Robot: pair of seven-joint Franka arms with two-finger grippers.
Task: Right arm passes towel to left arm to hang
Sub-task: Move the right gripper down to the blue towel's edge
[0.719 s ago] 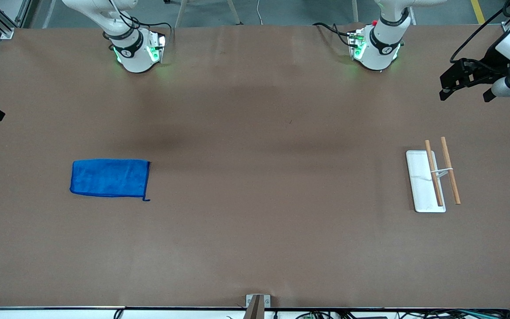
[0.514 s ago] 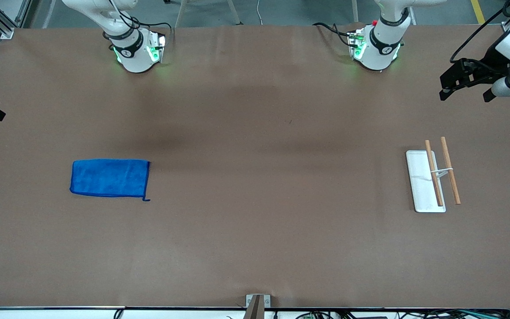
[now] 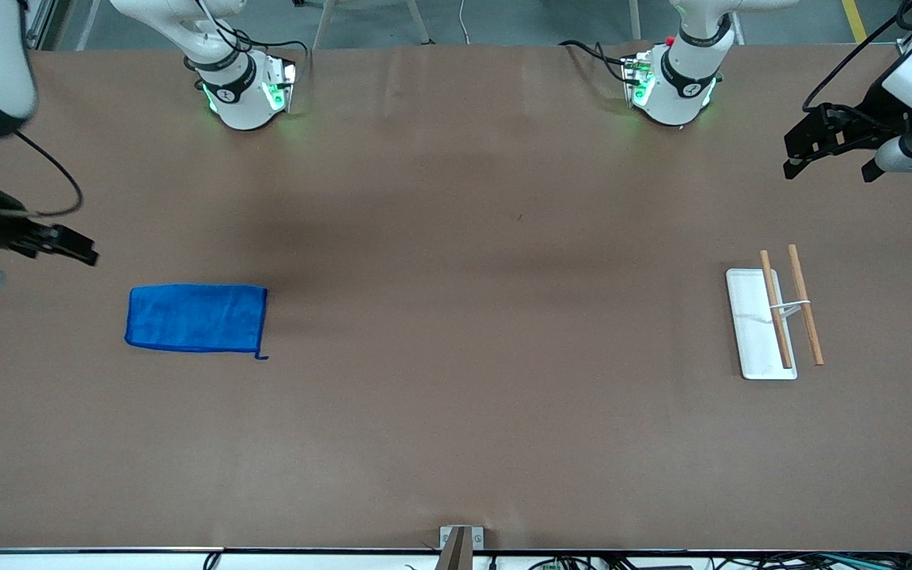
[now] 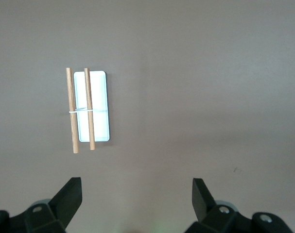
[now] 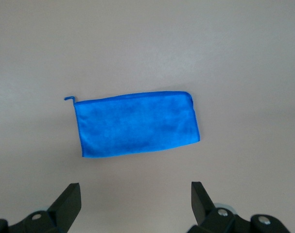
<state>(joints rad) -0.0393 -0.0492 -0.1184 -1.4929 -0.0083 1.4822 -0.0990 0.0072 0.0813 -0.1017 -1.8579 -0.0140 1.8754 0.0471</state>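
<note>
The small, bright royal-blue, fluffy microfibre towel (image 3: 196,318) lies flat on the brown tabletop (image 3: 456,332) at the right arm's end, with a thin dark loop (image 3: 261,356) sticking out from one corner. Nothing touches it, and bare brown surface lies all around its four edges.

The right gripper (image 3: 68,246) is up in the air over the tabletop near the edge at that end, just beside the towel and not over it. Its jaws stand wide apart and hold nothing. In the right wrist view the towel (image 5: 137,124) lies ahead of the open jaws, between the lines of the two black fingers (image 5: 69,200), with free tabletop between the fingertips and the nearest long edge of the cloth.

The left gripper (image 3: 808,146) hangs in the air over the left arm's end of the tabletop, close to the table edge. Its jaws are also wide apart and empty. Ahead of these jaws in the left wrist view, well apart from them, lies a flat white rectangular tray (image 4: 91,107) with two thin wooden rods (image 4: 89,108) along it, joined by a thin white band. One rod lies over the tray, the other just outside its long edge.

Between the towel and the tray (image 3: 757,324) the tabletop is a wide plain brown sheet with soft shadows. The two white arm bases (image 3: 242,95) stand along the edge farthest from the front camera, with green lights.
</note>
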